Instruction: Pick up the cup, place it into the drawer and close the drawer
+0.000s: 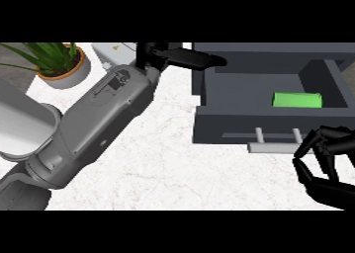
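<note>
Head view, steep look down on the marbled worktop (180,168). Drawer (271,118) of the dark grey cabinet stands pulled out toward the near side, at right. The cup (297,100) — a green shape — lies inside the drawer, toward its right wall. So the placing step looks done; the closing step is in hand.

Right hand (333,165): at the near right, just beside the drawer's pale bar handle (278,146). Fingers curled, tips close to the right end of the handle; they enclose nothing that I can see. Whether a fingertip touches the handle I cannot tell.

Left hand (172,57): far side, at the end of the long grey forearm that crosses the worktop diagonally. It sits near the cabinet's far-left corner. Fingers stretched roughly straight toward the right, holding nothing.

Also present: potted plant (60,64) at far left, a white object behind the left forearm, only partly seen.

Judgement on next move — the drawer front needs a push away toward the far side until it sits flush with the cabinet. The right hand is best placed for this; contact on the front panel or handle, pushing straight along the drawer's travel so it does not skew.
</note>
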You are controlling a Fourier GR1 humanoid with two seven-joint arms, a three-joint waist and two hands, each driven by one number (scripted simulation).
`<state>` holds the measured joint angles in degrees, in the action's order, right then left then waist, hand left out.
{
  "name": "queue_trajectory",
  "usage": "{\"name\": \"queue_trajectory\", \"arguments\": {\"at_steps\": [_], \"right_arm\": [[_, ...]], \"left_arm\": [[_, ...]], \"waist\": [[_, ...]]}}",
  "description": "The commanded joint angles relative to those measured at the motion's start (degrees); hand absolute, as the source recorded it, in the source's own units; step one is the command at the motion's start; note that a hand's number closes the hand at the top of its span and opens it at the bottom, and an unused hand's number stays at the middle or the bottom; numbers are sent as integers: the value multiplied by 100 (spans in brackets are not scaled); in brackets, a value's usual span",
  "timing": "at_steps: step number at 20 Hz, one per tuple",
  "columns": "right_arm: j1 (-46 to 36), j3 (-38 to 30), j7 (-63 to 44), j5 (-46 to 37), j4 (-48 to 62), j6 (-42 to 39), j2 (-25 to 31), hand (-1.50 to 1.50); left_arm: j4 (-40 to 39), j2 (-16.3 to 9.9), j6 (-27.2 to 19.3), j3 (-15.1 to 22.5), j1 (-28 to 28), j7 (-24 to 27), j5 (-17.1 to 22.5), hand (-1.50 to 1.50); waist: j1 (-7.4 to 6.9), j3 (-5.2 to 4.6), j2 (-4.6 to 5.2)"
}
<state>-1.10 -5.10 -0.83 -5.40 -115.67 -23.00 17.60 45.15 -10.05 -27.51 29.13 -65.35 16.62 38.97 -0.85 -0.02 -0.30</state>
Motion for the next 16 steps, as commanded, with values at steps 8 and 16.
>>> {"name": "queue_trajectory", "arguments": {"at_steps": [8,16], "right_arm": [[-837,929,567,-2226,1388,746,-104,150],[-1268,1939,863,-4149,2836,1542,-77,150]], "left_arm": [[1896,-1145,410,-362,1599,-315,42,-150],[2494,-1714,807,-688,2589,-270,160,-150]], "waist": [[-139,1,27],[-109,3,42]]}}
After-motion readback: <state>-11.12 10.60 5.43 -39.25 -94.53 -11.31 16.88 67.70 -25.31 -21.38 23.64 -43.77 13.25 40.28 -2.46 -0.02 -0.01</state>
